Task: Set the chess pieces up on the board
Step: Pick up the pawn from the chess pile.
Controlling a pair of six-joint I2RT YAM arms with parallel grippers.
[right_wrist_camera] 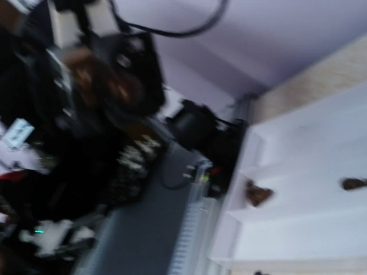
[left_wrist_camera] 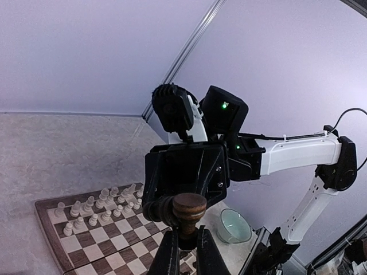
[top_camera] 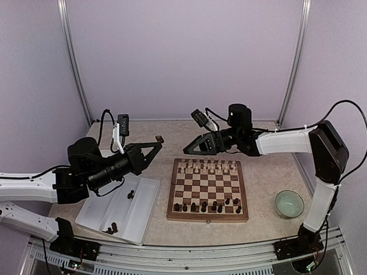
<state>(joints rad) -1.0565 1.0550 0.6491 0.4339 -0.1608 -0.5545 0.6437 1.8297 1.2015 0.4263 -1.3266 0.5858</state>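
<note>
Our left pincer [left_wrist_camera: 186, 238] pinches a dark piece [left_wrist_camera: 190, 206], next due on the board's [top_camera: 209, 190] six o'clock rows; the right pincer's spread we cannot tell.

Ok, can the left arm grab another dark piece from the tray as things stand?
Probably not yet: the left gripper is shut on a dark piece, though nothing else covers the tray.

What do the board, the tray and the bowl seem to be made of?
The board looks like wood, dull finish: brown frame, cream and brown squares. The tray seems white moulded plastic, smooth, with thin dividers. The bowl is pale green, slightly see-through: probably glass, maybe glazed ceramic.
</note>
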